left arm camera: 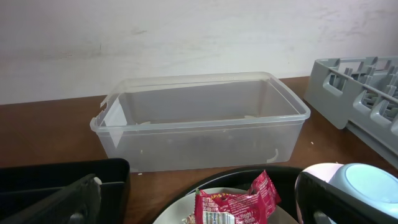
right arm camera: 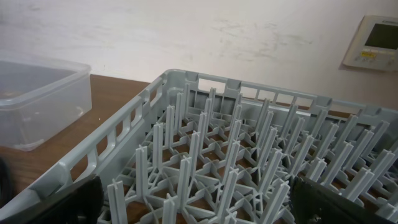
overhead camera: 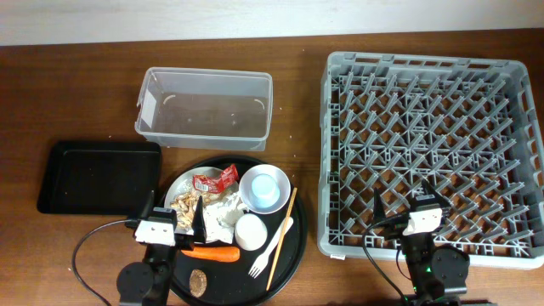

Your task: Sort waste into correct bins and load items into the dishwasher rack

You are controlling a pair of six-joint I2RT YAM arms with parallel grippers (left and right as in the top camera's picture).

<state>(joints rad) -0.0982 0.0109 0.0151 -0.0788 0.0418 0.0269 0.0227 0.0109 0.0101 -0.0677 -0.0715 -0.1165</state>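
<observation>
With fingers spread apart, the left end effector (overhead camera: 174,214) hovers at the near edge of the white round plate (overhead camera: 172,184) bearing the small red crinkled wrapper (overhead camera: 214,178), and the right end effector (overhead camera: 399,204), likewise apart, hovers over the large square grey plastic pegged rack (overhead camera: 425,61).

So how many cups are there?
2. The light blue cup sits in the pink bowl on the round black tray; the white cup lies beside it, near the fork. None seems hidden.

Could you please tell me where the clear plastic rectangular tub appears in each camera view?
Overhead: clear plastic rectangular tub, upper left of centre.
Left wrist: tub fills the middle.
Right wrist: tub at the left edge.
Shared landmark: large grey plastic dishwasher rack, always right of it.
</observation>
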